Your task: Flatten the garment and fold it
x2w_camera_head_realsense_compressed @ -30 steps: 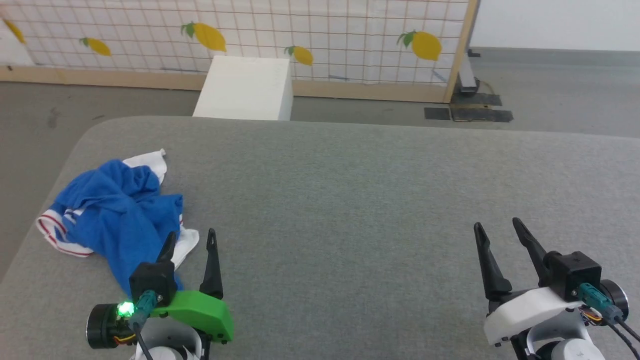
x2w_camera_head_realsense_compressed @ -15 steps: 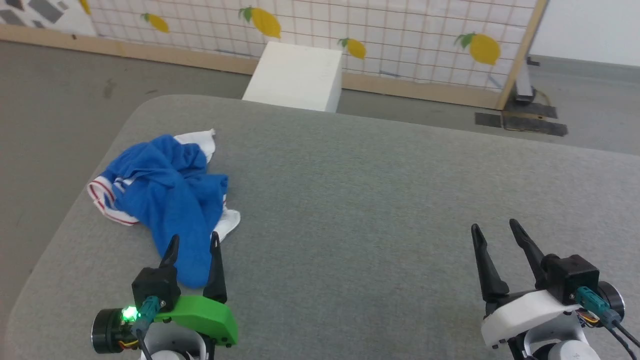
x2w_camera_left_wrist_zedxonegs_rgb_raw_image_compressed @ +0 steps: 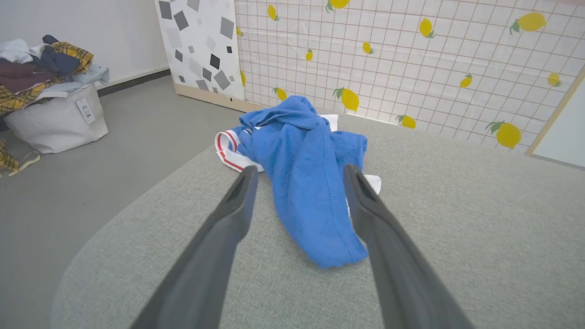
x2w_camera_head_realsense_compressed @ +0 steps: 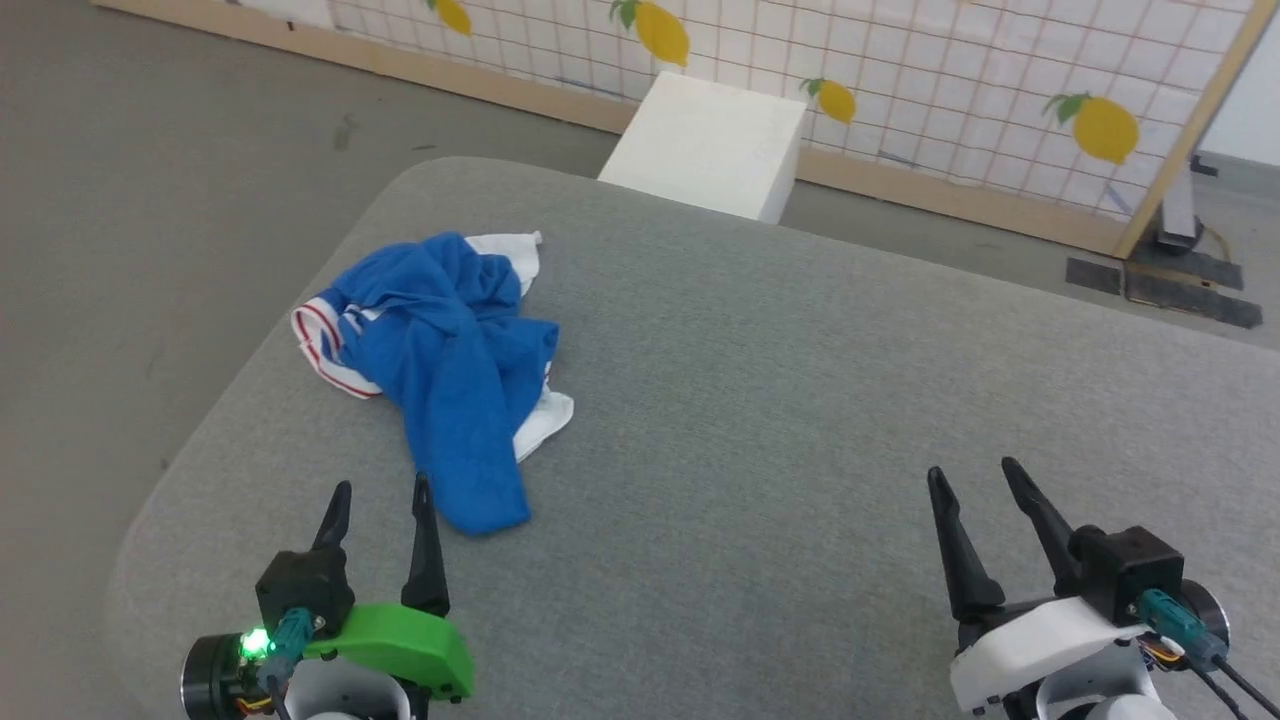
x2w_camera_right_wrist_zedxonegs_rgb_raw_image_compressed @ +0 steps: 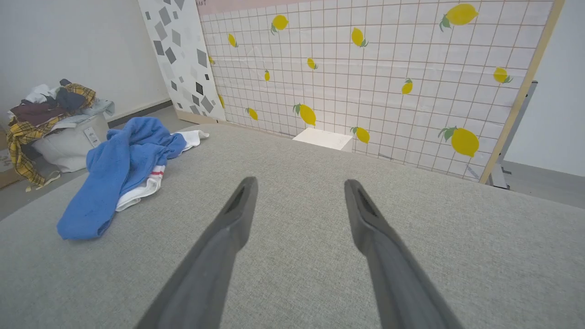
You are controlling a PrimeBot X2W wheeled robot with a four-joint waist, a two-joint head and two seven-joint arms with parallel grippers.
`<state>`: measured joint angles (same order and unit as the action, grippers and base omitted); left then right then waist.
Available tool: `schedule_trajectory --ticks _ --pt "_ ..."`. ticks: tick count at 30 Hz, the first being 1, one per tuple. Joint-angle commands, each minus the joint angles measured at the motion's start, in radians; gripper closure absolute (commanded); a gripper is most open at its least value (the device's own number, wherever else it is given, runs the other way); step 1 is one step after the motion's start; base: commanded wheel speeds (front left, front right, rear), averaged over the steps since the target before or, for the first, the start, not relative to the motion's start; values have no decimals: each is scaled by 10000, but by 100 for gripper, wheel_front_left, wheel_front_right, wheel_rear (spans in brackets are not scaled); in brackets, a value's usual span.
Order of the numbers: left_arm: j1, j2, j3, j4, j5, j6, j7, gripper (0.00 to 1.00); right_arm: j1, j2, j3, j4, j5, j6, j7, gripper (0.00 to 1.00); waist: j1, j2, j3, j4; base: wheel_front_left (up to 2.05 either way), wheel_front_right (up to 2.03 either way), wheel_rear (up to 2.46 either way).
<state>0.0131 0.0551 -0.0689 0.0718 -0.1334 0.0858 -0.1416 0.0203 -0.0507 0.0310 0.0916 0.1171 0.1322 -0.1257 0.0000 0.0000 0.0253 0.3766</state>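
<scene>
Grey fabric-covered counter [x2w_camera_head_realsense_compressed: 800,400] with rounded corner. Garment [x2w_camera_head_realsense_compressed: 450,370] lying crumpled on counter near its far-left corner, red-striped white cuff toward counter's left edge. Left pincer [x2w_camera_head_realsense_compressed: 382,482] hovering over counter's near-left part, fingers spread wide, gripping nothing. Right pincer [x2w_camera_head_realsense_compressed: 970,466] over near-right part, likewise wide and empty. White box [x2w_camera_head_realsense_compressed: 710,145] standing on grey floor [x2w_camera_head_realsense_compressed: 150,200] behind counter's far edge, lemon-print grid screen [x2w_camera_head_realsense_compressed: 950,80] standing beyond. Laundry bin [x2w_camera_left_wrist_zedxonegs_rgb_raw_image_compressed: 55,123] heaped with clothes sitting off counter's left side. Its tag [x2w_camera_left_wrist_zedxonegs_rgb_raw_image_compressed: 85,111] too small to read.
</scene>
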Motion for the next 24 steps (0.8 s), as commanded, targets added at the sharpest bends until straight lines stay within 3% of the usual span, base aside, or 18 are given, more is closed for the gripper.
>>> schedule_trajectory --ticks 1,24 --pt "129 -28 3 41 -81 72 -115 0 107 2 34 50 87 -9 -138 0 0 0 -2 226 0 0 0" --pt "255 -38 -243 336 -318 440 -651 0 190 4 239 386 359 -12 -446 0 0 0 0 1399 0 0 0"
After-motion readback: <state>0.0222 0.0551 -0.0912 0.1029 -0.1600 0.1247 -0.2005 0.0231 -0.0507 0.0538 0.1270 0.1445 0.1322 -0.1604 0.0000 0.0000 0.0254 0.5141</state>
